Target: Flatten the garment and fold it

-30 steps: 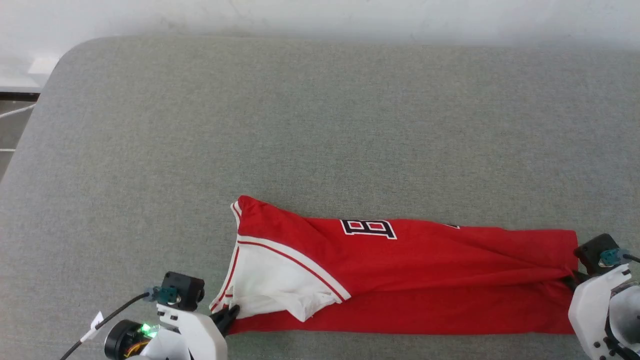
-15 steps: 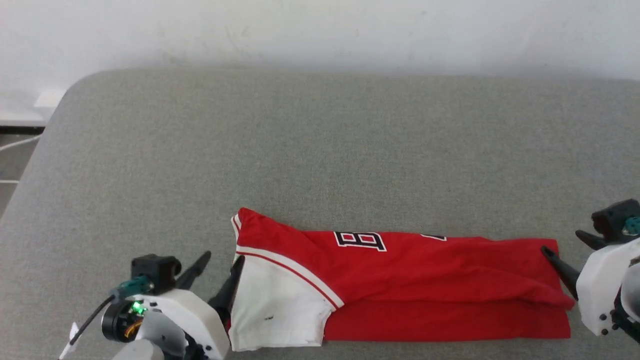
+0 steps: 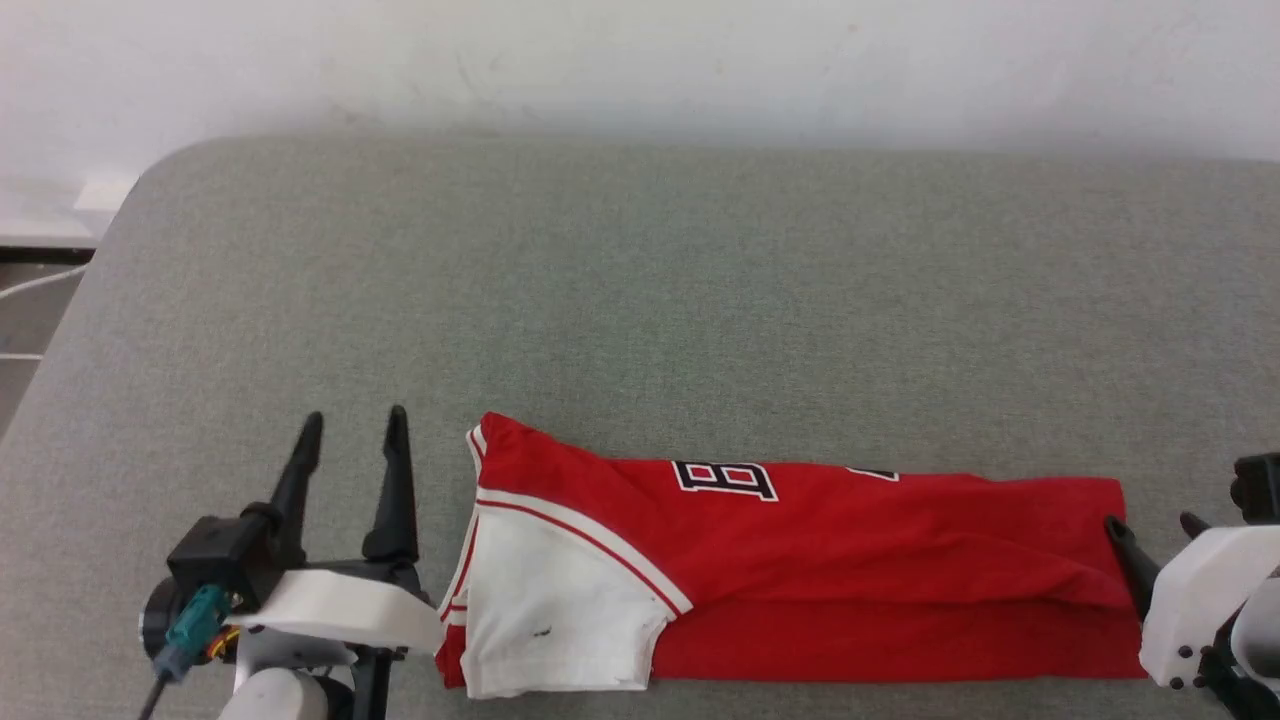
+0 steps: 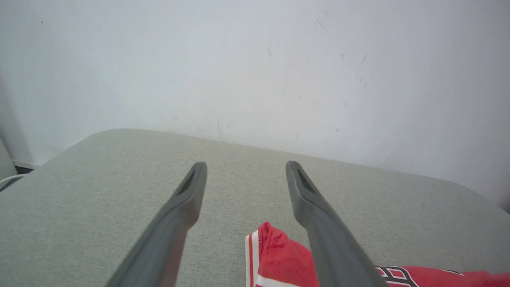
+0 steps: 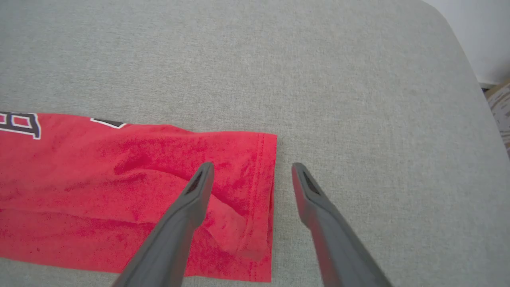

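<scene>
Garment: red jersey-style T-shirt (image 3: 850, 560) with a white short sleeve, red-and-white striped trim and black, white-outlined lettering. It is folded lengthwise into a long band on the near part of the counter, sleeve end at left, hem at right.
Left arm: left end effector (image 3: 355, 412), fingers apart and empty, just left of the sleeve.
Right arm: right end effector (image 3: 1150, 520), fingers apart, straddling the hem edge; contact cannot be told.
Change: a second ago both were clamped on the band's ends; both have let go, and the sleeve lies flatter.
Surface: grey fabric-covered counter (image 3: 640, 300), corners rounded.
Room: plain white wall (image 3: 640, 60) behind.
</scene>
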Tool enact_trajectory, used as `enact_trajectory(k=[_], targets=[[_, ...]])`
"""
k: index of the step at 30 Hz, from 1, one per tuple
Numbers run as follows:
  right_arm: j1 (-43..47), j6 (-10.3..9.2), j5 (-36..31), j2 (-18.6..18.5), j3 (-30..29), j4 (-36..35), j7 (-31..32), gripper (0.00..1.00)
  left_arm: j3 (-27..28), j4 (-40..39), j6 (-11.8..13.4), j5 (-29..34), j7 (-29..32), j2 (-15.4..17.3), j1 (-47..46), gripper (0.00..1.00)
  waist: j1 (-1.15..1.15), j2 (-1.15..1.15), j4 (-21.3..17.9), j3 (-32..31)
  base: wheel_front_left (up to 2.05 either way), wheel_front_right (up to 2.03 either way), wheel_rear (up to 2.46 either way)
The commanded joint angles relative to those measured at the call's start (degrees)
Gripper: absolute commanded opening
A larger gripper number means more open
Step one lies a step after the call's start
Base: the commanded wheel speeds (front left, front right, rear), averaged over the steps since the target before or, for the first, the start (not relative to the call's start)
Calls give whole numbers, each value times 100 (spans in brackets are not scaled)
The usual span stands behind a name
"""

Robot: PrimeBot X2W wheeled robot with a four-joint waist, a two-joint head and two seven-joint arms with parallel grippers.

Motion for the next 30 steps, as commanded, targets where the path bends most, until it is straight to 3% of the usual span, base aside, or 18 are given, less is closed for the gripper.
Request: enact_trajectory(k=[1,9,13,19,21,30], targets=[[43,-11,-104,203,-196,110,-19,100,173,-125,57,420,-24,-142,120,100,0,0,72,154,0,0,0],[-133,-11,-411,761,-741,825,-95,100,668,-414,-295,1747,-26,-682,344,100,0,0,206,475,0,0,0],[-234,-11,-487,835,-913,1223,-191,100,649,-397,-402,2417,-26,-705,355,100,0,0,289,566,0,0,0],[-234,-11,-312,839,-673,1715,-8,100,731,-341,-576,2582,-27,-948,309,100,0,0,379,698,0,0,0],[-226,-11,-117,851,-560,1817,70,0,774,-296,-648,2598,-27,-1006,293,100,0,0,395,720,0,0,0],[-260,-11,14,557,-578,1751,-246,0,970,-84,-943,2689,-27,-1134,348,100,0,0,306,523,0,0,0]])
